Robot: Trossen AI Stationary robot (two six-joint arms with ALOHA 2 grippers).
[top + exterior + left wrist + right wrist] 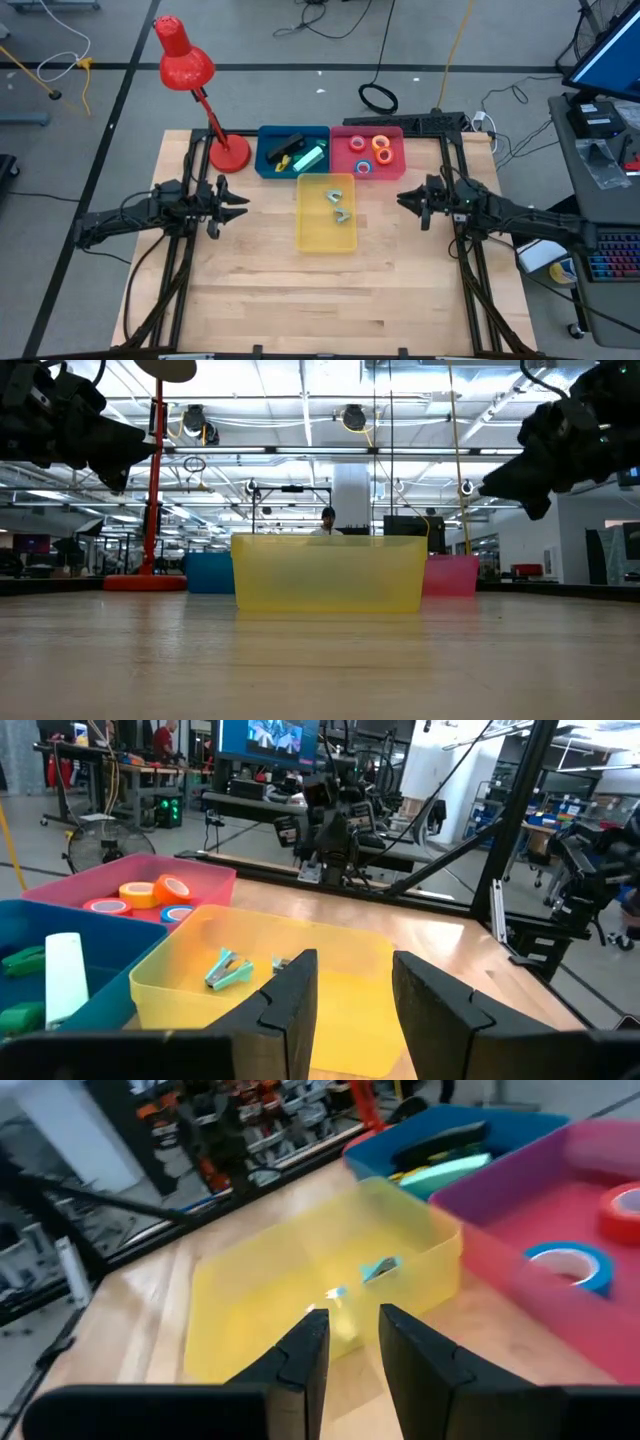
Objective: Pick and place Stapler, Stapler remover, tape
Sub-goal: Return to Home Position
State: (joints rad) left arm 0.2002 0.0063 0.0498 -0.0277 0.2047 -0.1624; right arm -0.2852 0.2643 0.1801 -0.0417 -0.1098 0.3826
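Three bins stand at the table's far middle. The blue bin (pixel 270 160) holds the staplers (pixel 297 152), black, green and yellow. The pink bin (pixel 340 160) holds several tape rolls (pixel 372 152), orange, blue, red and yellow (pixel 150 895). In front of them the yellow bin (pixel 325 235) holds two small staple removers (pixel 338 205), which also show in the left wrist view (pixel 230 970). My left gripper (pixel 243 203) hovers open to the left of the yellow bin and points at it (pixel 355 985). My right gripper (pixel 402 199) hovers open to its right (pixel 352 1335).
A red desk lamp (pixel 200 90) stands on its round base (pixel 229 155) at the far left, beside the blue bin. Bare wood (pixel 320 300) lies toward the near edge. In the low view both arms hang above the table, left (pixel 70 430) and right (pixel 560 440).
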